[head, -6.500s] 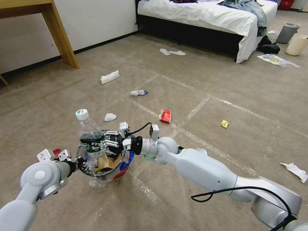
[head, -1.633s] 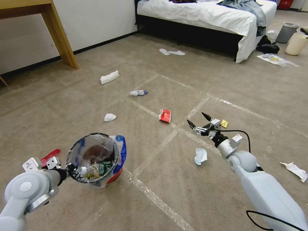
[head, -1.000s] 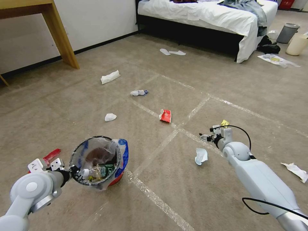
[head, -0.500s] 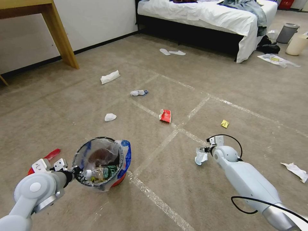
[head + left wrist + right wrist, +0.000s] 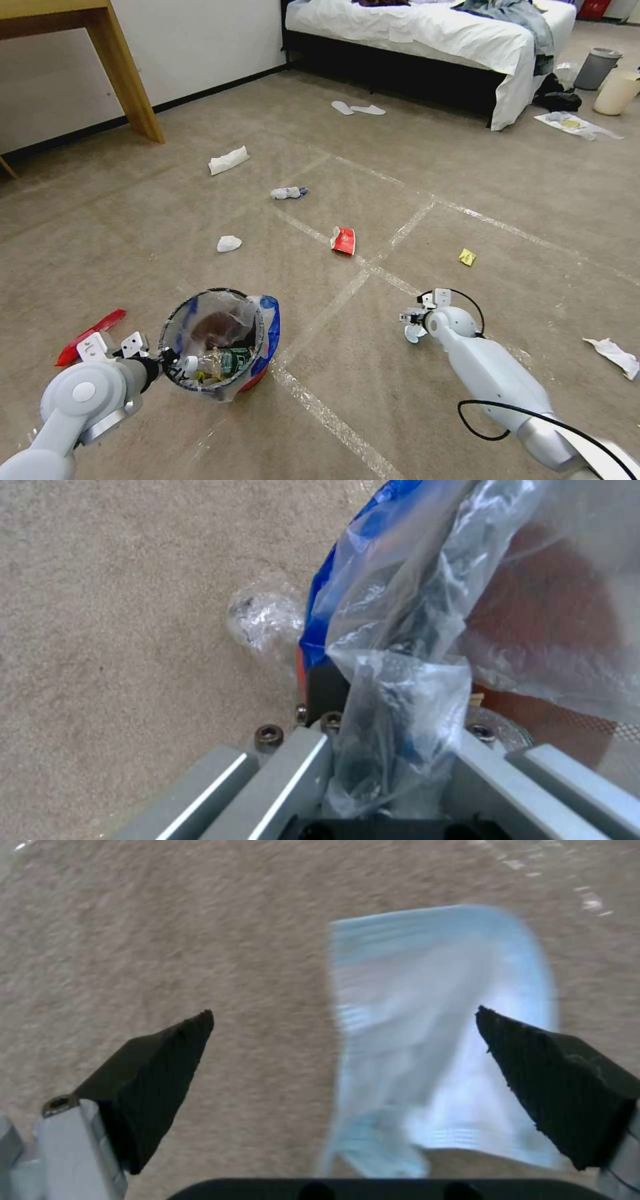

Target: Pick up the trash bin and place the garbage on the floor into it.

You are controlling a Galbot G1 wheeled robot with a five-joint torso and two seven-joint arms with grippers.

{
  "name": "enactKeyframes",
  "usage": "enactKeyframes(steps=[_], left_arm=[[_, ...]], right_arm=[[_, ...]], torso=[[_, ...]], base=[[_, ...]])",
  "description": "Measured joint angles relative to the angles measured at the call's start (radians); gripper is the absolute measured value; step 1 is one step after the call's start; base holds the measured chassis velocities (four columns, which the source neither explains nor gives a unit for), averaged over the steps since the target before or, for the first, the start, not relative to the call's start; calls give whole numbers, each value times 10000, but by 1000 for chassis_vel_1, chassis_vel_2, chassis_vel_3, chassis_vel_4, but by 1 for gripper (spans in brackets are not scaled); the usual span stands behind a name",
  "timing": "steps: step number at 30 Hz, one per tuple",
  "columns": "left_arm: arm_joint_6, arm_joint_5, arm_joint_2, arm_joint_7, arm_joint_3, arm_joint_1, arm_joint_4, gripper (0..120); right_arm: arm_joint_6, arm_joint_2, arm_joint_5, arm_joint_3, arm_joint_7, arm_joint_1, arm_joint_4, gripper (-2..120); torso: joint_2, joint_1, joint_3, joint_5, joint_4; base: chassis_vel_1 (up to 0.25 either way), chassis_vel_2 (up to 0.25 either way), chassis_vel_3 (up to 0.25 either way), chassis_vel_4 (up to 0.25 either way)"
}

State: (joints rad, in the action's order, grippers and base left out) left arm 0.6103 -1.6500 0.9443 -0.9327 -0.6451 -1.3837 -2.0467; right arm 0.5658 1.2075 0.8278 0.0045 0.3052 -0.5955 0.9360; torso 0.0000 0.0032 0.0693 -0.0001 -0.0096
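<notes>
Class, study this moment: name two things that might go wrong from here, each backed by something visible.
1. The right gripper is open over the pale blue mask, which sits off-centre toward one fingertip; closing might miss it.
2. The left gripper holds the trash bin by rim and loose bag; it might slip or tilt.

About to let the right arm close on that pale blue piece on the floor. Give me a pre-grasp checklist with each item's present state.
1. Right tool open: ok, fingers spread wide.
2. Pale blue piece between the fingers: not ok; it sits off-centre, toward one finger.
3. Piece flat on the carpet, nothing else underneath: ok.
4. Tool low enough to pinch: cannot tell.
5. Left tool holding the trash bin: ok, clamped on the rim and liner bag.
6. Room in the bin: ok; a bottle and scraps lie inside below the rim.
</notes>
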Motion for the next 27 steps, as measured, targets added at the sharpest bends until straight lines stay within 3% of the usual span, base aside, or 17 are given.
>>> enactKeyframes(steps=[8, 27], left_arm=[[-5, 147, 77, 73, 4, -64, 98, 0], [-26, 262, 43, 140, -7, -76, 118, 0]], right_arm=[[-307, 100, -721, 99, -116, -31, -267, 100], [-491, -99, -993, 210, -119, -101, -706, 100]], torso=[[0, 0, 0, 1, 0], [0, 0, -1, 0, -1]], base=[[0, 0, 0, 0], [0, 0, 0, 0]])
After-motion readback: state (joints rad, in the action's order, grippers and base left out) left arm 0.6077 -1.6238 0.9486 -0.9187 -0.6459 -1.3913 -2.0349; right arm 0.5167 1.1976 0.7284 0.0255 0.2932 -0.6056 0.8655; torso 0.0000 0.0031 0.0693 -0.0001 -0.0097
